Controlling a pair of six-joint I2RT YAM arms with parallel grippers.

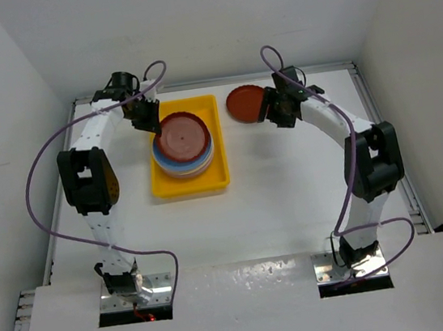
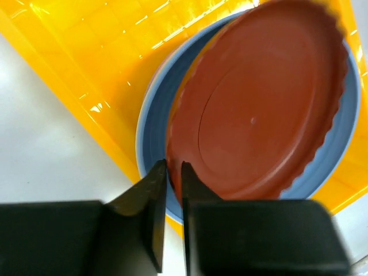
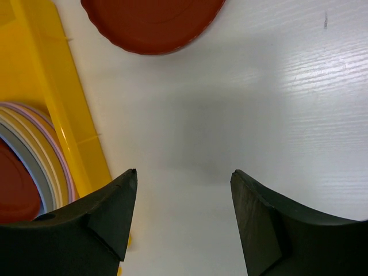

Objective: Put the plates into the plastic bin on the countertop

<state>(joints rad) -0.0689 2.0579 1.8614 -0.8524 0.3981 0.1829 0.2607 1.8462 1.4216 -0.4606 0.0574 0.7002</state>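
Note:
The yellow plastic bin [image 1: 217,143] holds a stack of several plates [image 1: 174,165] with a light blue one [image 2: 150,123] showing under the top. My left gripper [image 1: 148,119] is shut on the near rim of a dark red plate [image 1: 182,135] and holds it tilted over the stack; the left wrist view shows the jaws [image 2: 173,165] pinching that plate [image 2: 259,109]. A second dark red plate [image 1: 243,103] lies on the white countertop [image 1: 289,181] right of the bin. My right gripper [image 1: 273,111] is open and empty beside it, with the plate [image 3: 150,23] ahead of its fingertips [image 3: 184,172].
White walls bound the countertop on three sides. The bin's right rim [image 3: 57,109] lies just left of my right gripper, with the stacked plate edges [image 3: 34,144] inside it. The arms' cables loop above the table.

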